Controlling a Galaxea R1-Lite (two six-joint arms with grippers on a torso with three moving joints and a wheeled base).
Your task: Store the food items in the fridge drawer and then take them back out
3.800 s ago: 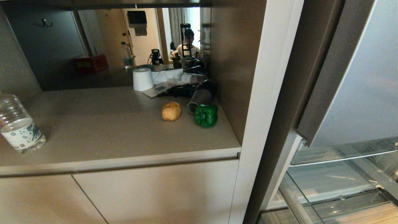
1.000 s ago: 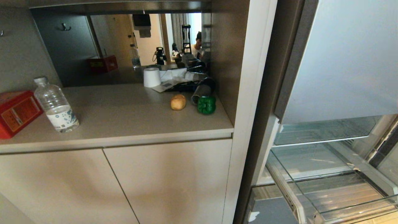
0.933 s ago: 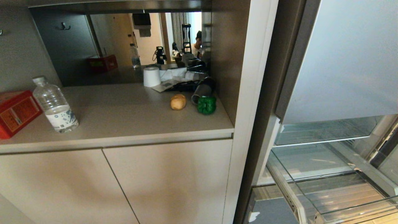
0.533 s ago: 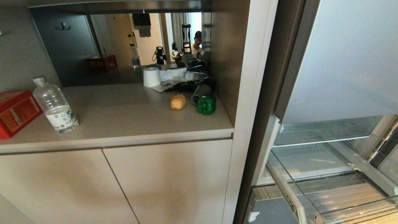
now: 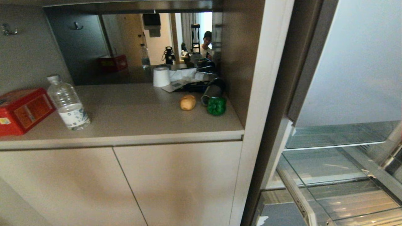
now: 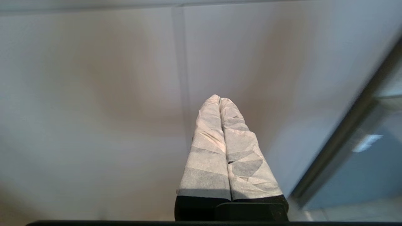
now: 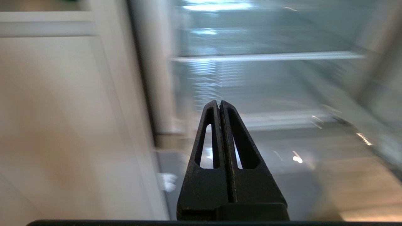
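**Both tools closed and empty; food on the surface, drawer pulled out**

Nearest, the left tool (image 6: 220, 99), its tape-wrapped fingers pressed together and holding nothing, hangs before the pale cabinet doors (image 5: 176, 185). The right tool (image 7: 219, 102), likewise closed and empty, points toward the fridge drawer (image 5: 333, 185), which stands pulled out at lower right, its glass panels showing. Farther back on the surface (image 5: 141, 119) lie the potato (image 5: 187, 102), its long axis roughly upright in the head view, and just right of it the green bell pepper (image 5: 216, 106), beside the hair dryer (image 5: 213, 91). A water bottle (image 5: 68, 103) and red box (image 5: 22, 110) stand at left, a paper roll (image 5: 161, 77) behind.
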